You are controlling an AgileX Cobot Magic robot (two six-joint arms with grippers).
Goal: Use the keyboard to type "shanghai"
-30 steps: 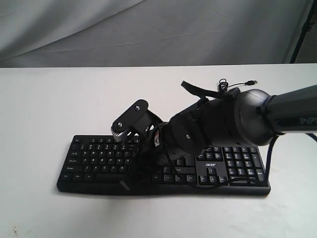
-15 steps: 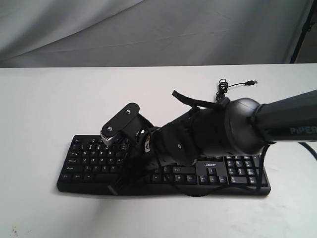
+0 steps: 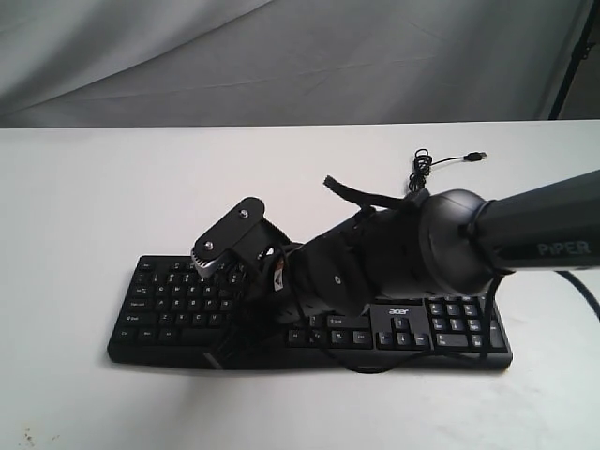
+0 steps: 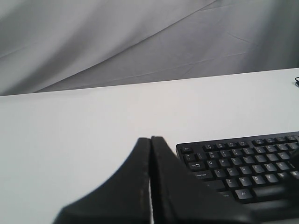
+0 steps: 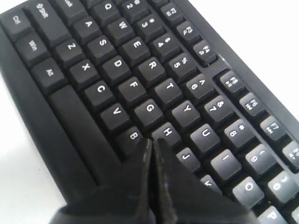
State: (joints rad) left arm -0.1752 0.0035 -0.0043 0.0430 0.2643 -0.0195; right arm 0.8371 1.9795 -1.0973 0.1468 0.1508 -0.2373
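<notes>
Keyboard (image 3: 178, 302): laid flat on table (image 3: 94, 206), lower centre of exterior frame.
Right gripper (image 5: 153, 142): fingers pressed together, tip set at H key (image 5: 164, 132) edge (neighbouring keys crowd close).
Left gripper (image 4: 150, 139): fingers likewise together.
Risk: adjacent key struck if tip is lowered off-centre.

Black keyboard (image 3: 169, 300) with white lettering, plain white table (image 3: 94, 187), grey backdrop cloth (image 3: 281, 56)
</notes>
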